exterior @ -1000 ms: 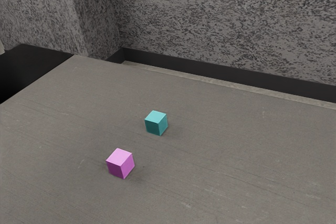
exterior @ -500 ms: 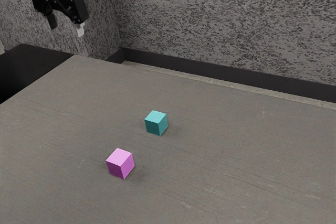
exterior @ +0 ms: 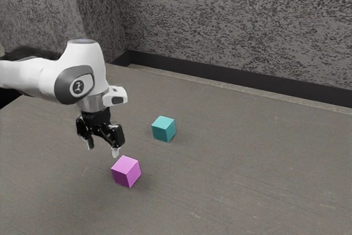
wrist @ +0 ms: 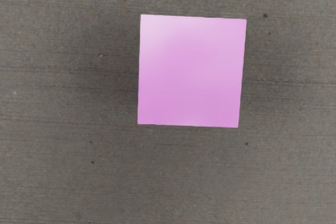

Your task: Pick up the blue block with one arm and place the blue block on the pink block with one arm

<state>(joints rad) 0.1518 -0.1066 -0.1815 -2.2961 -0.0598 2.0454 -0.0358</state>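
- Two blocks are resting on the bench [exterior: 258, 185]: the blue block [exterior: 164, 129], teal in tint, is sitting flat and free, and the pink block [exterior: 126, 171] is lying near it, closer to the camera, the pair apart.
- The tool [exterior: 102, 146] is hovering low over the bench, close to the pink block on the exterior view's left. Its fingers [exterior: 115, 148] are standing spread and gripping nothing.
- The wrist view is looking straight down on the pink block [wrist: 191, 71], top face square and bare.
- Judgement: the pickup is not yet begun, and the tool is sitting by the wrong block.
- Risk: closing here would be taking pink instead of blue, since the hand is lining up over it.
- Risk: crossing low toward the blue block could be clipping the pink one with a finger and shoving the stacking spot aside.
- Writing: none readable. The arm [exterior: 38, 78] is carrying a small round emblem [exterior: 77, 86] on its joint cap, too small to make out.
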